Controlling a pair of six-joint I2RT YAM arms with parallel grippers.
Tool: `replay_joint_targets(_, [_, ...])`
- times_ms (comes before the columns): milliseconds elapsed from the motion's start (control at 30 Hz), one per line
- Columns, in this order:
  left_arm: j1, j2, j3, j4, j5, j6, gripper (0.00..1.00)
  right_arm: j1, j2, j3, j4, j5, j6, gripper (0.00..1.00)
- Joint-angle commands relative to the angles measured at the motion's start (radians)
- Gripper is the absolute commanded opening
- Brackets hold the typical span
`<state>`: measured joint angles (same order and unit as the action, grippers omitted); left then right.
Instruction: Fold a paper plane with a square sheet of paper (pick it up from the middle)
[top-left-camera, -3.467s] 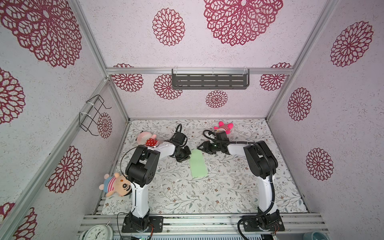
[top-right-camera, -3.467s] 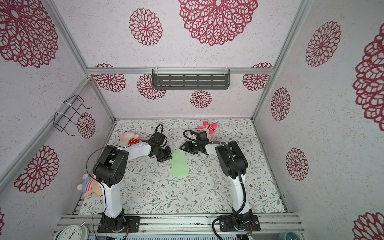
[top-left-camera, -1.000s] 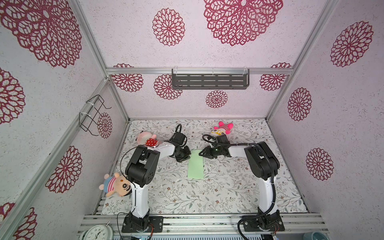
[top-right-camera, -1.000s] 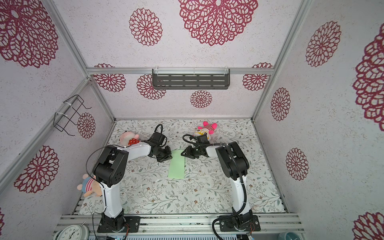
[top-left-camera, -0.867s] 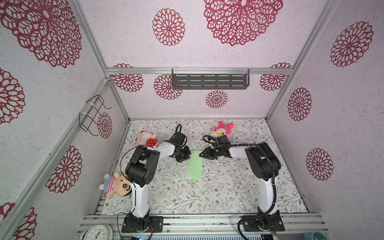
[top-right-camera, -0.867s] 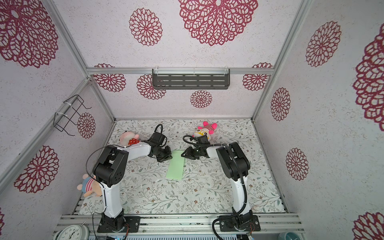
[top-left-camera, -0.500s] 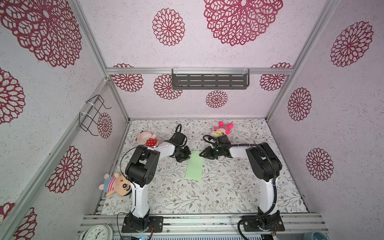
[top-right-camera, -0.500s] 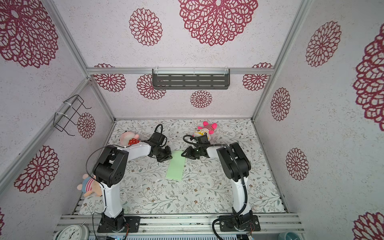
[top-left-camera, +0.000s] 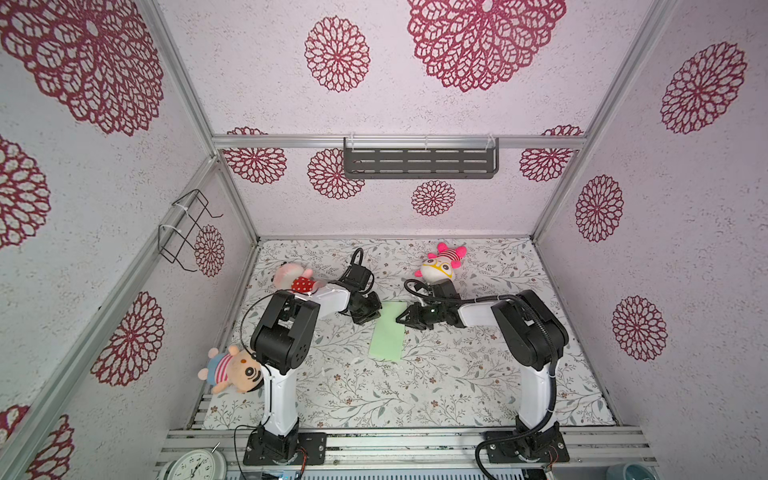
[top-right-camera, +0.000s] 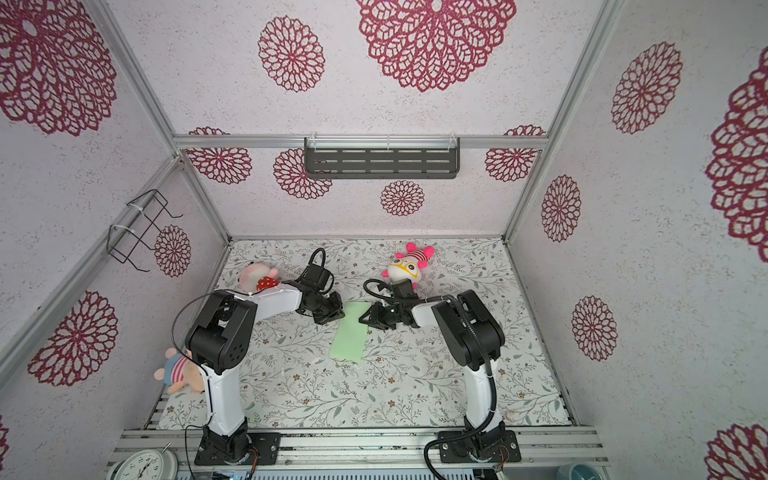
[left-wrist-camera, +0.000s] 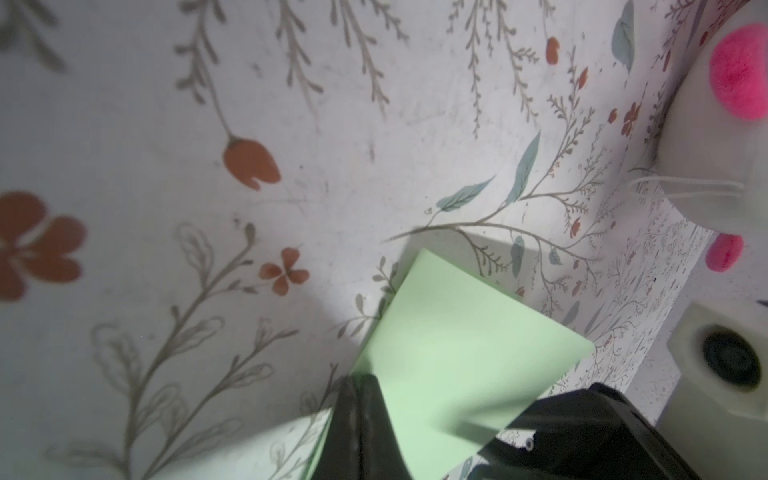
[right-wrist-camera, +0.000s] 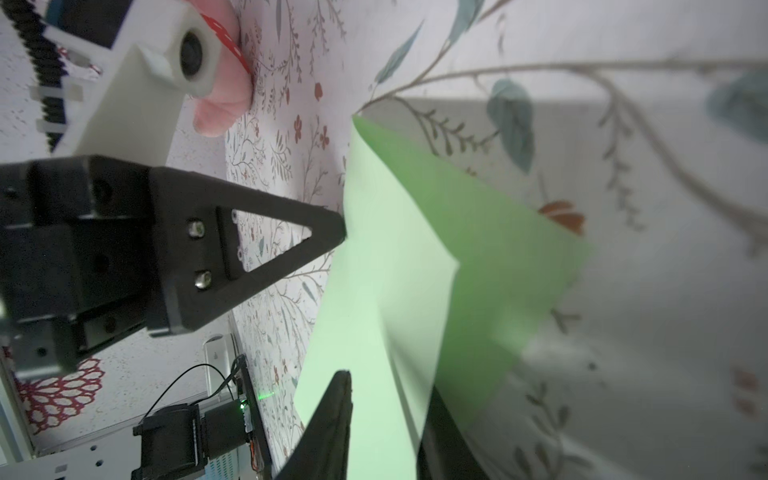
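The paper is folded into a narrow pale green strip. It lies near the middle of the floral table, with its long side running away from the arm bases. Its near end lies flat and its far end is raised. In the left wrist view the paper casts a shadow on the table under its far corner. In the right wrist view the paper shows a lighter flap folded over a darker layer.

The left tool is at the paper's left edge, close to the far end. Its jaws are closed on that edge — in its own wrist view the left tool has the green sheet running in beside its tips. The right wrist view shows the left tool touching the same edge.

The right tool is at the paper's right edge, directly opposite. In its wrist view the right tool has its jaws a narrow way apart, with the paper's edge between them and not clamped.

Beyond the paper and to its right lies a horned plush with yellow glasses. Beyond the paper and to its left lies a pink plush. A striped plush lies well to the paper's left — nearer the arm bases than the paper.
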<state>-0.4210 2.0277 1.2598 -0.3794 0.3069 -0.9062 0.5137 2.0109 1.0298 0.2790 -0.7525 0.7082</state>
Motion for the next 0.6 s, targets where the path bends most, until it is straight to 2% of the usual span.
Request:
replay_joint_targets(0, [-0.005, 0.075, -0.060, -0.069, -0.069, -0.003, 0.01, 0.021, -0.073, -0.041, 0.089, 0.020, 0.092, 0.29])
replay_joint_targets(233, [-0.004, 0.052, -0.060, -0.063, -0.064, -0.005, 0.02, 0.057, -0.112, -0.135, 0.170, 0.086, 0.191, 0.24])
replay_joint_targets(367, [-0.004, 0.004, -0.065, -0.033, -0.040, -0.010, 0.03, 0.065, -0.116, -0.151, 0.177, 0.121, 0.200, 0.14])
replay_joint_targets(467, [-0.004, -0.073, -0.067, -0.021, -0.026, -0.011, 0.09, 0.060, -0.115, -0.130, 0.117, 0.134, 0.160, 0.06])
replay_joint_targets(567, [-0.004, -0.178, -0.094, 0.002, -0.007, -0.010, 0.19, 0.051, -0.128, -0.091, -0.011, 0.128, 0.050, 0.03])
